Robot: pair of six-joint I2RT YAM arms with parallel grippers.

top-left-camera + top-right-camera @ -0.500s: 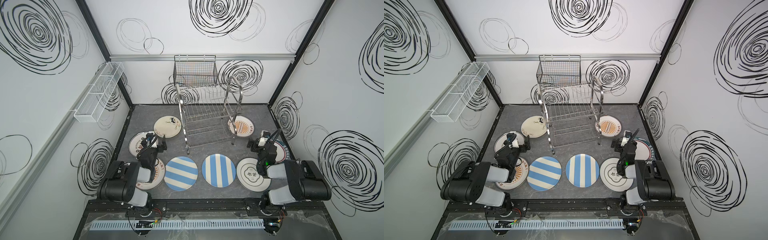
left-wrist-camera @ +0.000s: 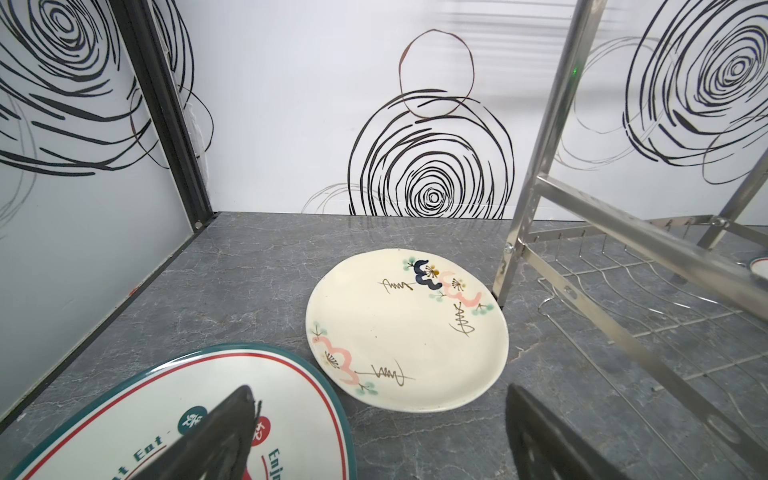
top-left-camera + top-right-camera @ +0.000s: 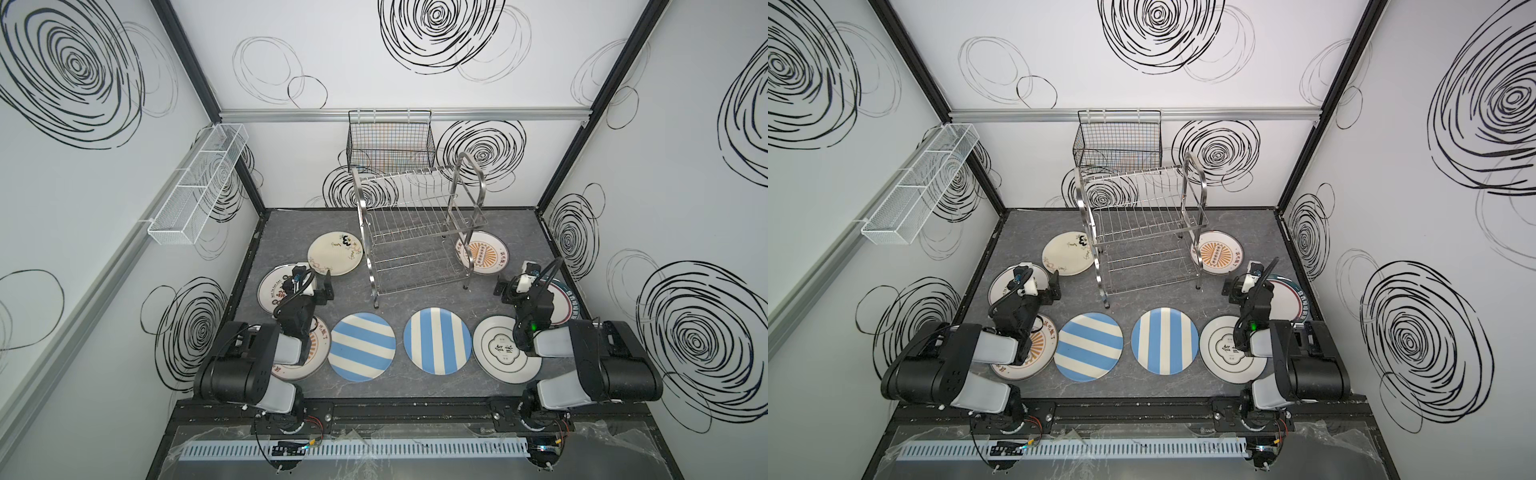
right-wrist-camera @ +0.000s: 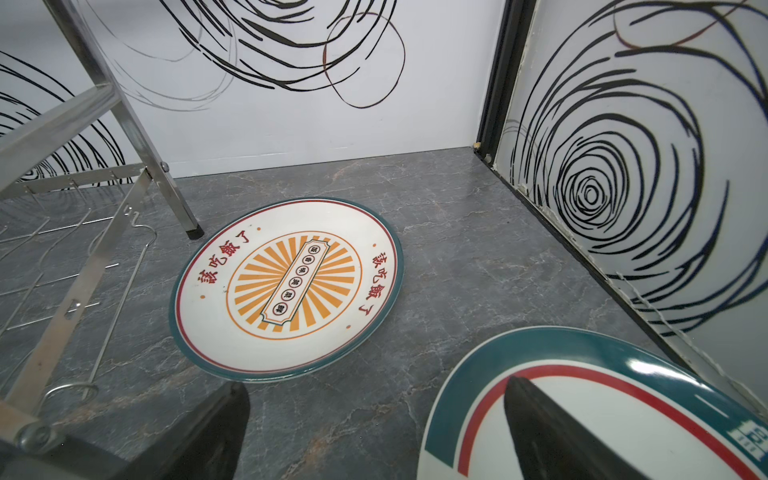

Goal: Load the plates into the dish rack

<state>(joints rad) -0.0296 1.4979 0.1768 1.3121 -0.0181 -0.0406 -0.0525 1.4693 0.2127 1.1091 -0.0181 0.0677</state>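
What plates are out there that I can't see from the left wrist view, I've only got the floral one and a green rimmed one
Observer: The left striped plate and right striped plate lie flat, side by side, in front of the rack.
Operator: Anything loaded in the rack yet?
Observer: No, both top views show both tiers without plates.
Operator: And the right gripper?
Observer: The right gripper is open and holds nothing. One of its fingers is over the right rimmed plate, on the far right.
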